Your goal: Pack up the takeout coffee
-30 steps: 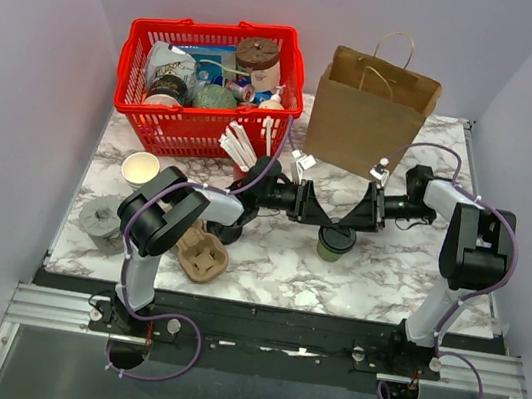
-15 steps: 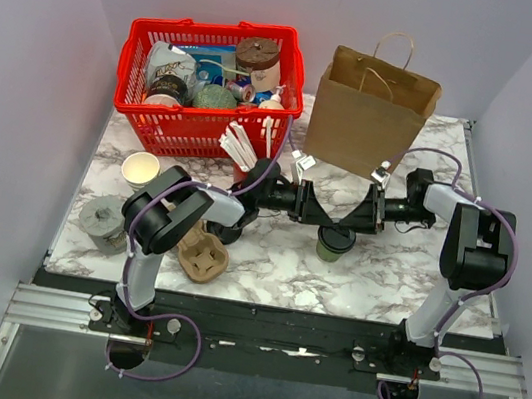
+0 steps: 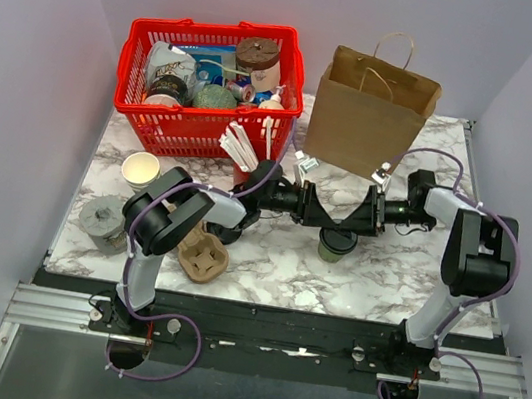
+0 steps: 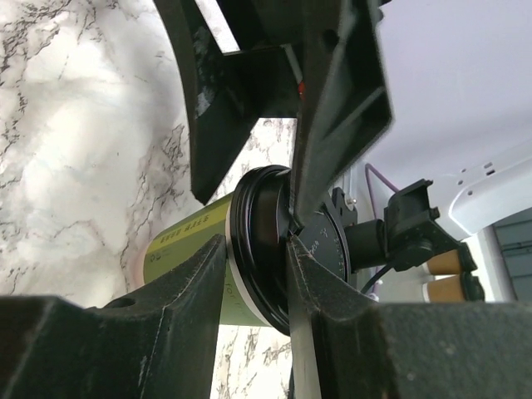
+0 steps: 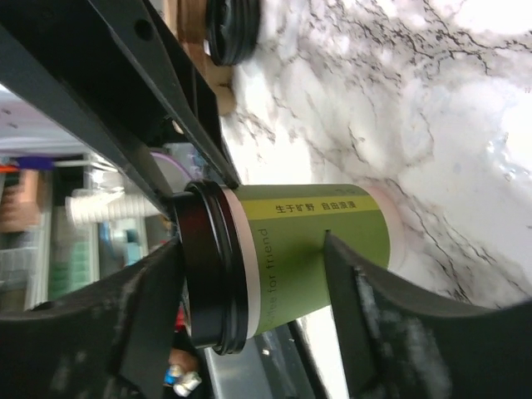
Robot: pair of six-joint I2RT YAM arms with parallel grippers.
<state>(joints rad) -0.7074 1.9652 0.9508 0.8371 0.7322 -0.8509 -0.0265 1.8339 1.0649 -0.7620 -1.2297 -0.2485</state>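
The takeout coffee (image 3: 337, 244), a green cup with a black lid, stands on the marble table between both grippers. My left gripper (image 3: 329, 222) reaches in from the left. In the left wrist view it (image 4: 258, 258) is nearly closed on the lid's rim (image 4: 262, 216), with one finger on the lid top and the other against the cup wall (image 4: 179, 241). My right gripper (image 3: 350, 225) reaches in from the right. In the right wrist view it (image 5: 253, 243) is wide open, with one fingertip (image 5: 332, 245) touching the cup's side (image 5: 307, 216) and the other by the lid (image 5: 208, 266).
A brown paper bag (image 3: 370, 115) stands open just behind the grippers. A red basket (image 3: 133, 47) full of items is at the back left, with white sticks (image 3: 244, 145) in front. A cardboard cup carrier (image 3: 201, 258), a cream cup (image 3: 139, 169) and a grey piece (image 3: 99, 219) lie at the left.
My left gripper has edged a little to the right over the cup, which is about as covered as before. The right arm has barely moved.
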